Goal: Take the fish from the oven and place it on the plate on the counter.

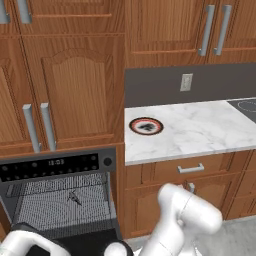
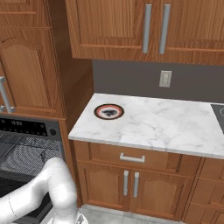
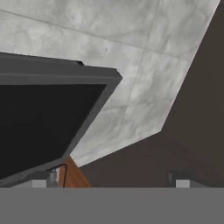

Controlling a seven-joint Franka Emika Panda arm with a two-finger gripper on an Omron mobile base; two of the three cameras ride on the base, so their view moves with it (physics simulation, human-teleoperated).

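Fish (image 1: 75, 198) is lying on the oven (image 1: 60, 200) rack, above the low open-jawed gripper (image 3: 113, 181); the oven door (image 3: 48, 127) is sitting beside it.

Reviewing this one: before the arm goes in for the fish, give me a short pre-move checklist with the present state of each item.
1. Oven door open, rack reachable: ok, the door hangs down and the wire rack shows.
2. Fish located: ok, it lies on the rack, free of the arm.
3. Plate ready to receive: ok, it sits bare on the counter near the oven-side edge.
4. Tool open: ok, the tips stand far apart with nothing between them.
5. Tool lined up with the fish: not ok, the hand view looks at the door's edge and the floor, not the rack.
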